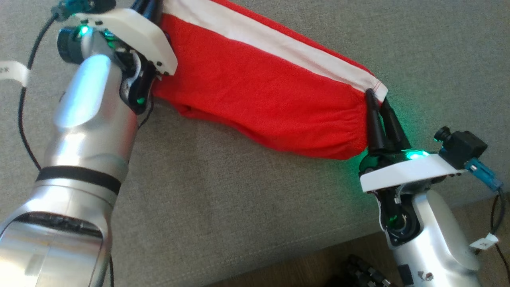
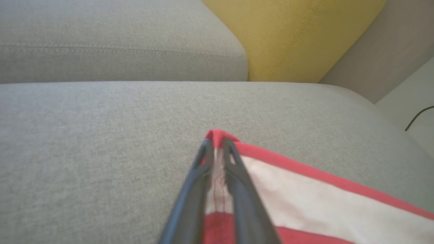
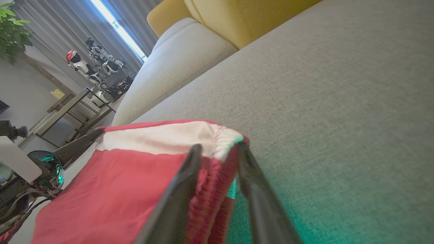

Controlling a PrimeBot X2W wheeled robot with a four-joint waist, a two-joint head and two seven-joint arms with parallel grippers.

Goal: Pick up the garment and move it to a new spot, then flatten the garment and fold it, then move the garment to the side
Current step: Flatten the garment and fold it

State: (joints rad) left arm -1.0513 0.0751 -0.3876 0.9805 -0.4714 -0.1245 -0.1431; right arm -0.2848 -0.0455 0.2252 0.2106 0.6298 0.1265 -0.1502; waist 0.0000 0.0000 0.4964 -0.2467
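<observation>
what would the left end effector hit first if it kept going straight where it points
Past the garment corner it grips, the left end effector probably meets the seat; if it runs level, the grey back cushion instead. Depth is unclear.

— What carries everything?
— A grey fabric sofa seat point(image 1: 247, 215). Its front edge runs along the lower right of the head view.
— And on it?
— A red garment point(image 1: 255, 95) with a white band point(image 1: 279, 44), stretched slantwise across the seat. At the back, a grey back cushion point(image 2: 101, 37) and a yellow cushion point(image 2: 291, 34) sit side by side.
</observation>
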